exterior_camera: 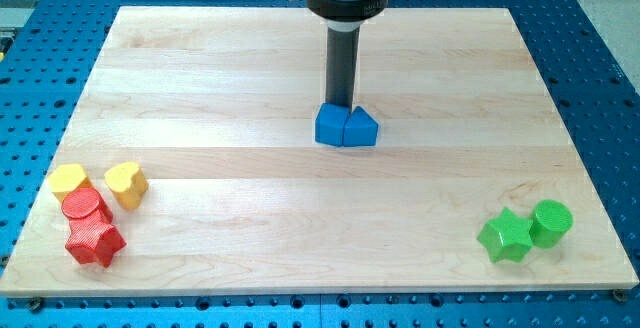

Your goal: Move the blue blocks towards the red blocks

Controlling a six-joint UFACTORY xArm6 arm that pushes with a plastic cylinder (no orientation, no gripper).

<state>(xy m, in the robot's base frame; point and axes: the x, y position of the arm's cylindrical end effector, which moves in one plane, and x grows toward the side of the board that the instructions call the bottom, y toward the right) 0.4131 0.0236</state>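
Observation:
Two blue blocks sit side by side near the middle of the wooden board [250, 78]: a blue cube-like block [329, 126] and a blue wedge-like block [361, 128], touching each other. My tip [338, 107] is just behind them, at the seam between the two, toward the view's top. The red blocks lie at the view's bottom left: a red cylinder [86, 207] and a red star [94, 241], touching each other.
A yellow block [69, 179] and a yellow heart [127, 183] lie next to the red blocks. A green star [504, 236] and a green cylinder [551, 222] lie at the bottom right. A blue perforated table [600, 88] surrounds the board.

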